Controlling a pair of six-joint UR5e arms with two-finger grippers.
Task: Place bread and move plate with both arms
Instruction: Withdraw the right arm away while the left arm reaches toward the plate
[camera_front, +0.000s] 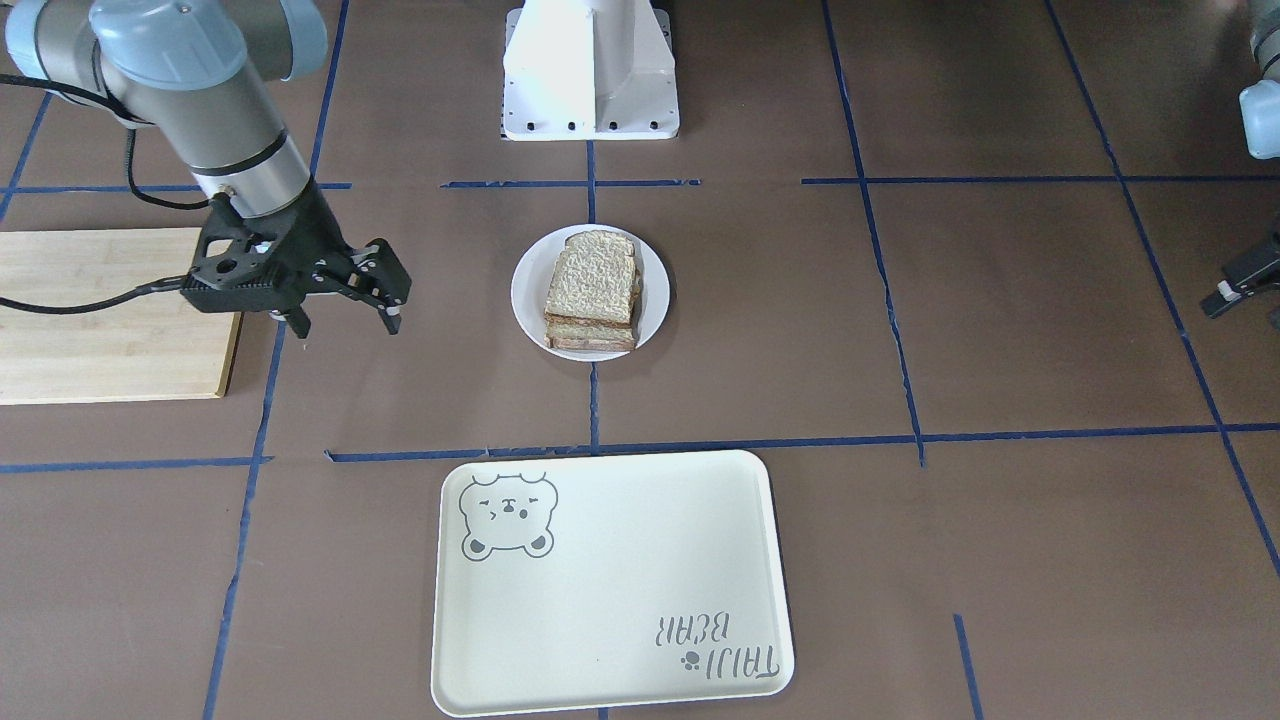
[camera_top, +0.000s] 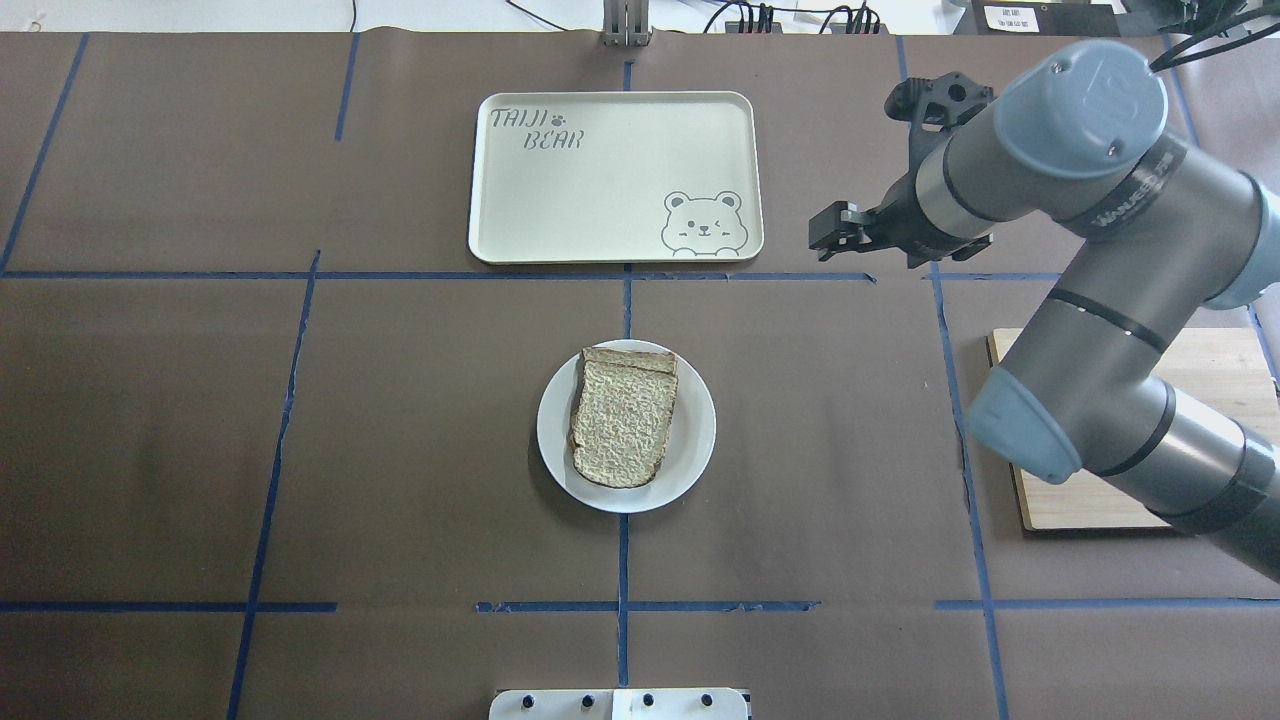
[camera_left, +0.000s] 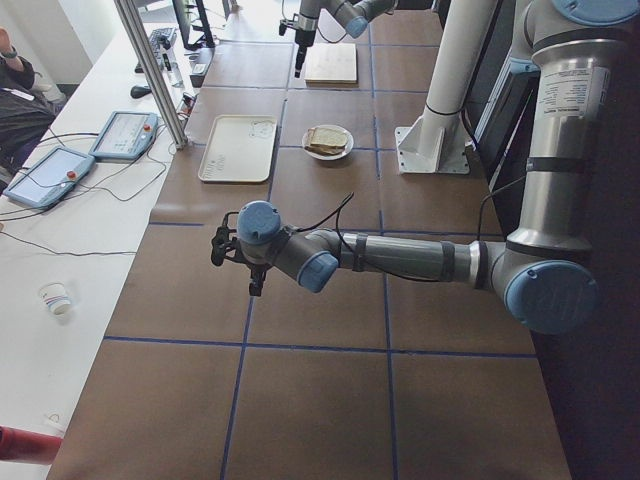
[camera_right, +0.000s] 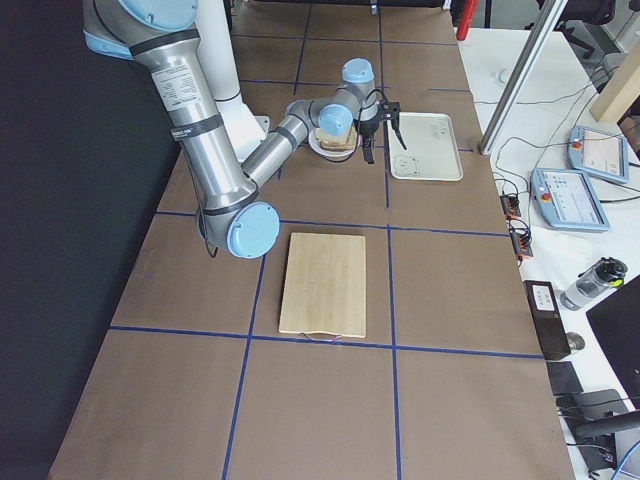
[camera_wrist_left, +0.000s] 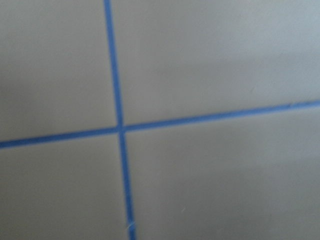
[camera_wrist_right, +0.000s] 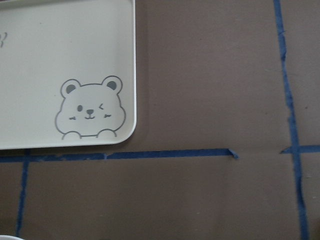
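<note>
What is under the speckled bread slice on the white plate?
The front-facing view shows lower layers stacked beneath the bread, all resting on the plate. Their number and anything between them is covered; only the stack's edges show.

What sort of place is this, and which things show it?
Probably a robotics lab: a left arm and right arm over a tape-gridded table, control pendants on the side bench.
</note>
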